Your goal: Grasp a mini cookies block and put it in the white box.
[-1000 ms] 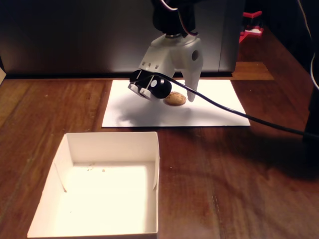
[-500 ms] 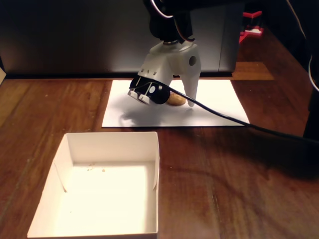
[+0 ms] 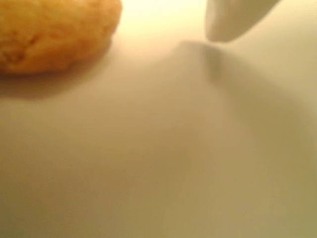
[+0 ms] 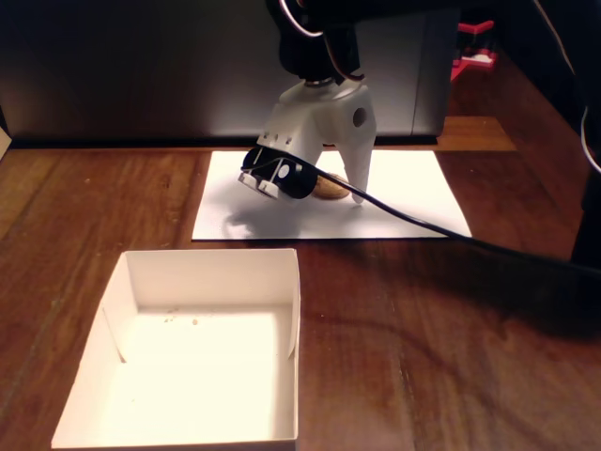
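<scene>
The cookie [image 4: 330,187] — round, golden-brown, rough-crusted — lies on a flat white paper sheet [image 4: 413,202], partly hidden by the gripper [image 4: 319,193] in the fixed view. The wrist view shows its crumbly surface [image 3: 49,32] at 10 o'clock and one smooth white fingertip [image 3: 233,20] at 1 o'clock, apart — the jaws spread, holding nothing. The square cardboard box [image 4: 127,282] sits at 7 o'clock on the wooden table [image 4: 451,348].

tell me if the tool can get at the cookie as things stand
Probably yes. The tool is down at the white sheet, open, with the cookie beside its white fingertip. Nothing else lies on the sheet around it. Whether the cookie sits fully between the fingers is unclear.
</scene>
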`<action>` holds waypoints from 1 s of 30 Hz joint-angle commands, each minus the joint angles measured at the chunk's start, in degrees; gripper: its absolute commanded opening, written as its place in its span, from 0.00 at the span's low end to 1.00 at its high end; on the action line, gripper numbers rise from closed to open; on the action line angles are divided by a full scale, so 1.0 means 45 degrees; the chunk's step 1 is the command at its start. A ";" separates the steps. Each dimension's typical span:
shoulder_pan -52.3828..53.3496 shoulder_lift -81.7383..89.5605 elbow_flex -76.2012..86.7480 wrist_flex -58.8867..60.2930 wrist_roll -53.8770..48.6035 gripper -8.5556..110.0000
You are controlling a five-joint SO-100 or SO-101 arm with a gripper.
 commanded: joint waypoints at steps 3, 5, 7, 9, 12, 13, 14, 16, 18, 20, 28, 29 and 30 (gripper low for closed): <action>-0.0039 0.0352 -0.1250 0.0273 0.0098 0.41; -0.0059 0.0410 -0.1270 0.0273 0.0098 0.41; -0.0078 0.0469 -0.1289 0.0254 0.0156 0.37; -0.0078 0.0508 -0.1328 0.0215 0.0215 0.34; -0.0098 0.0508 -0.1348 0.0156 0.0254 0.33; -0.0098 0.0508 -0.1348 0.0137 0.0273 0.33; -0.0098 0.0508 -0.1348 0.0098 0.0293 0.33; -0.0098 0.0508 -0.1348 0.0059 0.0352 0.33; -0.0078 0.0527 -0.1348 -0.0020 0.0371 0.33; -0.0078 0.0547 -0.1348 -0.0117 0.0371 0.33; -0.0137 0.0410 -0.1270 -0.0508 0.0469 0.34; -0.0254 0.0352 -0.1250 -0.0625 0.0469 0.34; -0.0313 0.0332 -0.1211 -0.0781 0.0449 0.34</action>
